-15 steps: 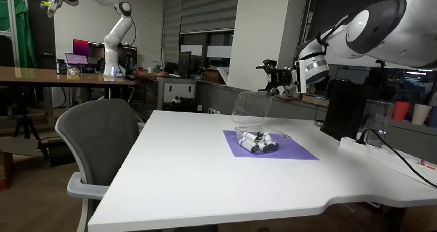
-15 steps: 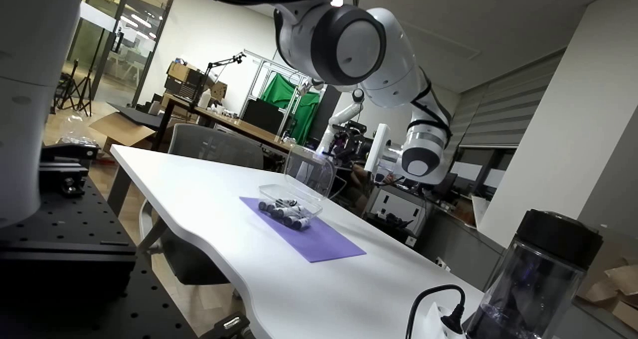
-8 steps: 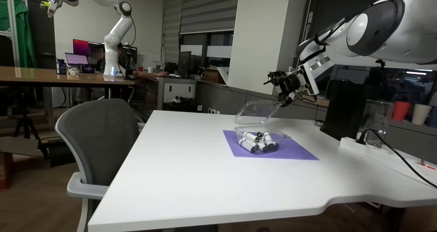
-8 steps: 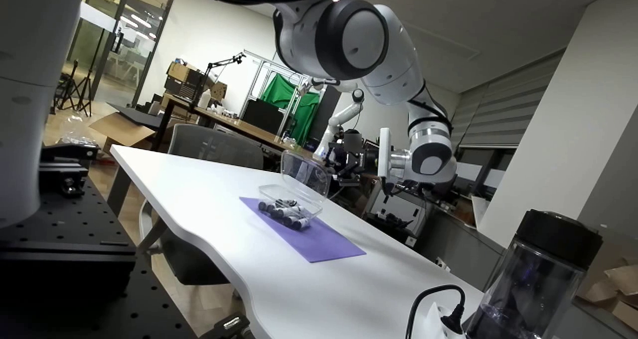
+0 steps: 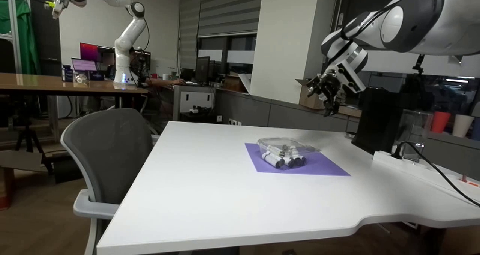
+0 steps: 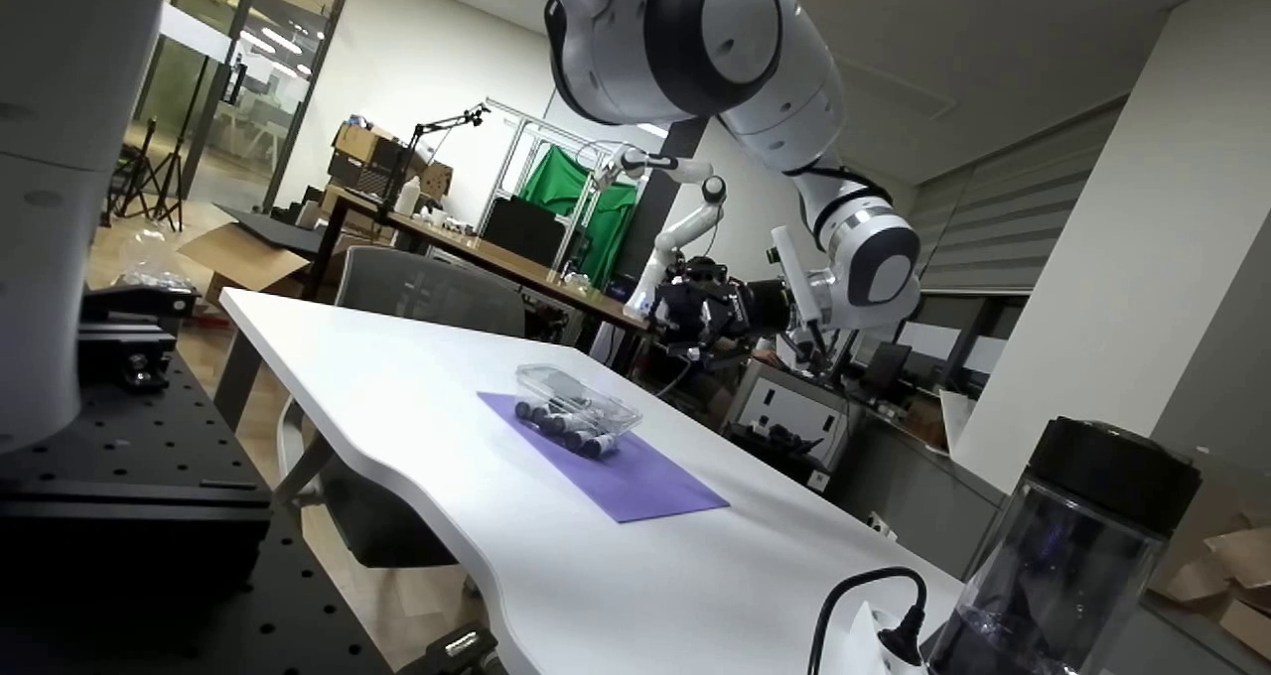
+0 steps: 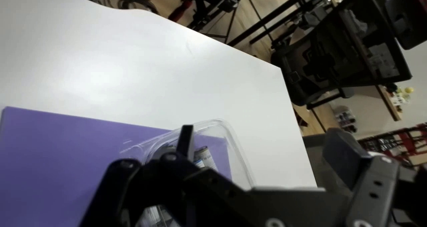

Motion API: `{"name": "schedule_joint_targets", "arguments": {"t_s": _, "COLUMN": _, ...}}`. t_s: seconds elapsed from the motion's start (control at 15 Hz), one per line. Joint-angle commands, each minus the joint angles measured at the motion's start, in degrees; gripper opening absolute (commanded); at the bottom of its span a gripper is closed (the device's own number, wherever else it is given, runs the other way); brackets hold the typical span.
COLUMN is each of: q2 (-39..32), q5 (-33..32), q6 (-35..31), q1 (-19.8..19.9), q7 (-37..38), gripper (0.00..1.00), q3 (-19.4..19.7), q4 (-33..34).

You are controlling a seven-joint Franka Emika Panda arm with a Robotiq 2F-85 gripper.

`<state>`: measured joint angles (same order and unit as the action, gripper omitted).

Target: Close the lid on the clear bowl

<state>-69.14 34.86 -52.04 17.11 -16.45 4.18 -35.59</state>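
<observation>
The clear bowl [image 5: 263,148] sits on the purple mat and holds several white cylinders with dark ends. It also shows in an exterior view [image 6: 624,419]. The transparent lid [image 5: 281,140] lies down over the bowl in both exterior views [image 6: 556,381]; I cannot tell whether its rim is pressed tight. My gripper [image 5: 320,99] is in the air above and beyond the bowl, apart from the lid. In the wrist view the gripper [image 7: 267,149] has its fingers wide apart with nothing between them. The near finger and linkage hide much of the bowl there [image 7: 238,153].
The purple mat [image 5: 330,167] lies under the bowl on the white table [image 5: 210,195]. A power strip [image 5: 412,168] with a black cable and a tall clear container with a black top [image 6: 1112,476] stand at one side. A chair [image 5: 108,153] stands at the table's edge.
The lid has swung from standing upright down onto the bowl. My gripper first dipped along with the lid's edge and has now moved away from it. The bowl has not moved.
</observation>
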Motion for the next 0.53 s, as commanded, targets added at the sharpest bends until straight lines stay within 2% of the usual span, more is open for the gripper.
{"name": "schedule_joint_targets", "arguments": {"t_s": 0.0, "q2": 4.14, "q5": -6.81, "q6": 0.22, "q1": -3.89, "q7": -3.09, "gripper": 1.00, "q3": 2.95, "q4": 1.11}}
{"name": "schedule_joint_targets", "arguments": {"t_s": 0.27, "q2": 7.90, "q5": -14.92, "q6": -2.08, "q1": -7.94, "q7": -8.97, "gripper": 1.00, "q3": 5.53, "q4": 0.89}}
{"name": "schedule_joint_targets", "arguments": {"t_s": 0.47, "q2": 10.05, "q5": -19.51, "q6": -8.56, "q1": -9.71, "q7": -14.24, "gripper": 1.00, "q3": 6.88, "q4": 0.14}}
